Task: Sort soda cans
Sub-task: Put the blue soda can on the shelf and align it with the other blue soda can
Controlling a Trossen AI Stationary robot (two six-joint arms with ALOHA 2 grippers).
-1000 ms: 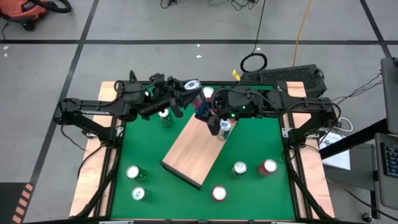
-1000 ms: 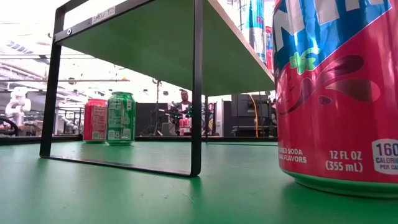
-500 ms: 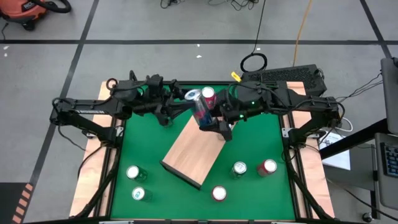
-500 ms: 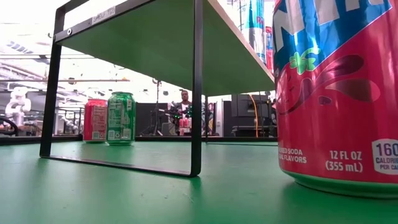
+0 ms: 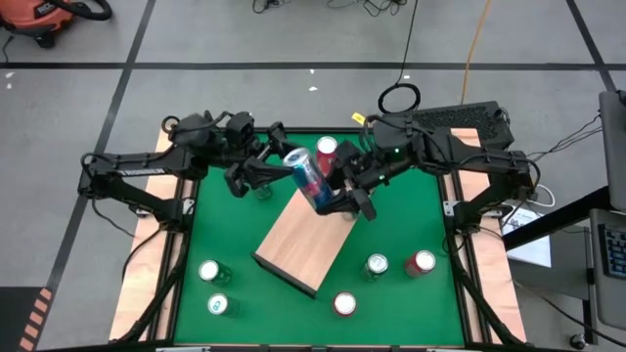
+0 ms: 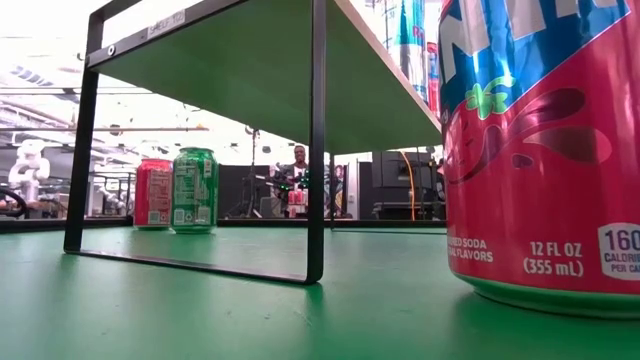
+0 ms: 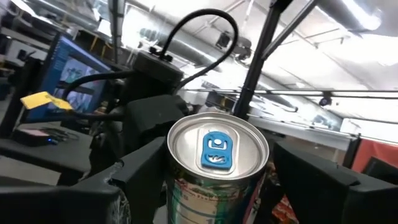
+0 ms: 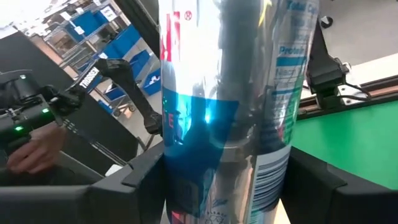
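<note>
A slim blue-and-silver soda can (image 5: 311, 179) hangs tilted above the far end of the light wooden board (image 5: 301, 244). My left gripper (image 5: 281, 170) is part open around its top from the left and my right gripper (image 5: 342, 193) is shut on it from the right. A red can (image 5: 327, 148) stands upright on the green mat behind them. A green can (image 5: 259, 190) stands under my left arm. The left wrist view shows the held can's silver top with its blue tab (image 7: 217, 151). My left gripper has the can's side wall just below the top rim (image 7: 180, 186) loosely between its two fingers, coming from the table's left and slanting upward. My right gripper pinches the can's body lower down (image 8: 186, 180) between its two fingers, coming level from the table's right, across the can. The can hangs clear of the board, top tipped toward the far left.
Two green cans (image 5: 208, 272) (image 5: 220, 306) stand near the front left. A red can (image 5: 344, 304), a green can (image 5: 377, 265) and a red can (image 5: 421, 262) stand at the front right. The board rests on black frame legs (image 6: 318, 140).
Both grippers have turned at the wrist together, the left opening a little and the right staying shut on the blue can. It has gone a little toward the table's near edge, out over the board's far end, and has tipped from almost upright to clearly slanted.
</note>
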